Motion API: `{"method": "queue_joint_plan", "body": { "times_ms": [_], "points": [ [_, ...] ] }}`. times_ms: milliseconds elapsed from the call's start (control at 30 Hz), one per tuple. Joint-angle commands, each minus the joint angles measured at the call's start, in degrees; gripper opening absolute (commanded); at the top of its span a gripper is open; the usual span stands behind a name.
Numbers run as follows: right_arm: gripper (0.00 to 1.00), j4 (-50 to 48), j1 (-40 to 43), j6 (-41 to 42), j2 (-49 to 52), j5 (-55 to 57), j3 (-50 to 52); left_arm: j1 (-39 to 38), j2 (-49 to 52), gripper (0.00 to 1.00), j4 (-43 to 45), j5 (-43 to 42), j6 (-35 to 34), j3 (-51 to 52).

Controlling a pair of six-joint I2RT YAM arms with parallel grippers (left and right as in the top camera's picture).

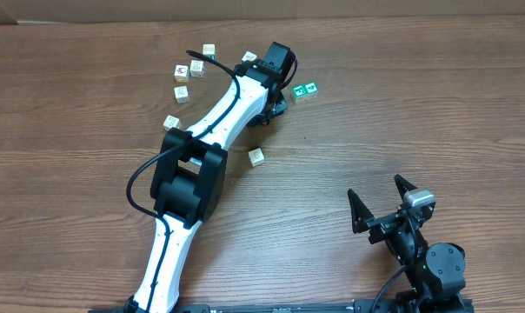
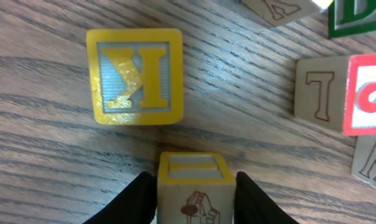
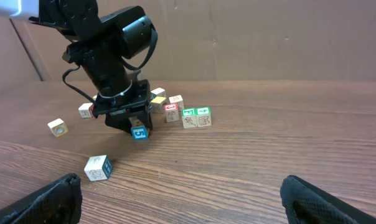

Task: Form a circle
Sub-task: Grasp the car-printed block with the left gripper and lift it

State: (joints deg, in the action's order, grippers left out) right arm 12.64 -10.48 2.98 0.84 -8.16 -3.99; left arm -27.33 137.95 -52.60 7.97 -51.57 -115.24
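Observation:
No circle of cubes shows in these views. My left gripper (image 2: 193, 177) stands low over the table at the far middle (image 1: 278, 97), its two black fingers pressed against the sides of a small yellow-rimmed cube (image 2: 194, 202). From the right wrist that cube shows a blue face (image 3: 138, 132). Just beyond it lies a yellow K cube (image 2: 136, 76). Two green-faced cubes (image 1: 306, 89) sit side by side to the right of the gripper. My right gripper (image 1: 375, 187) rests at the near right, open, with nothing between its fingers (image 3: 180, 179).
A red-rimmed cube (image 2: 368, 93) and an N cube (image 2: 319, 90) crowd the right of the left wrist view. Loose cubes lie at the far left (image 1: 182, 72) and beside the left arm (image 1: 256, 156). A white cube (image 3: 97, 168) sits ahead and to the left of the right gripper.

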Motion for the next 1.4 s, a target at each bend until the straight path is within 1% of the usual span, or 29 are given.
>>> {"method": "queue_joint_plan", "body": {
  "times_ms": [0, 167, 333, 467, 600, 667, 733, 933, 1167, 1267, 1367],
  "points": [
    [1.00, -0.33, 0.44, 0.24, -0.68, -0.07, 0.17, 0.42, 0.50, 0.32, -0.11, 1.01, -0.74, -0.81],
    [1.00, -0.35, 0.44, 0.24, -0.68, -0.07, 0.17, 0.42, 0.50, 0.30, -0.96, 1.03, -0.72, -0.81],
    [1.00, -0.35, 0.44, 0.24, -0.68, -0.07, 0.17, 0.42, 0.46, 0.23, -4.83, 1.79, -0.66, -3.50],
    [1.00, -0.35, 0.44, 0.24, -0.68, -0.07, 0.17, 0.42, 0.02, 0.18, -11.91, 3.04, 0.48, -10.40],
    [1.00, -0.35, 0.44, 0.24, -0.68, -0.07, 0.17, 0.07, -0.79, 0.09, -21.44, 5.75, 2.95, -19.54],
    [1.00, -0.35, 0.44, 0.24, -0.68, -0.07, 0.17, -0.66, -1.57, 0.07, -24.39, 6.73, 5.64, -22.62],
    [1.00, -0.35, 0.44, 0.24, -0.68, -0.07, 0.17, -1.86, -2.82, 0.05, -25.46, 7.17, 9.33, -23.76],
    [1.00, -0.35, 0.44, 0.24, -0.68, -0.07, 0.17, -7.30, -4.61, 0.05, -28.24, 7.80, 19.08, -23.65],
    [1.00, -0.35, 0.44, 0.24, -0.68, -0.04, 0.17, -13.25, -4.57, 0.05, -27.91, 5.75, 28.57, -21.81],
    [1.00, -0.35, 0.44, 0.24, -0.68, -0.07, 0.17, -13.97, -4.57, 0.05, -28.15, 5.73, 30.67, -21.07],
    [1.00, -0.35, 0.44, 0.24, -0.68, -0.07, 0.17, -13.64, -4.57, 0.05, -29.70, 5.57, 30.88, -20.96]
  ]
}}
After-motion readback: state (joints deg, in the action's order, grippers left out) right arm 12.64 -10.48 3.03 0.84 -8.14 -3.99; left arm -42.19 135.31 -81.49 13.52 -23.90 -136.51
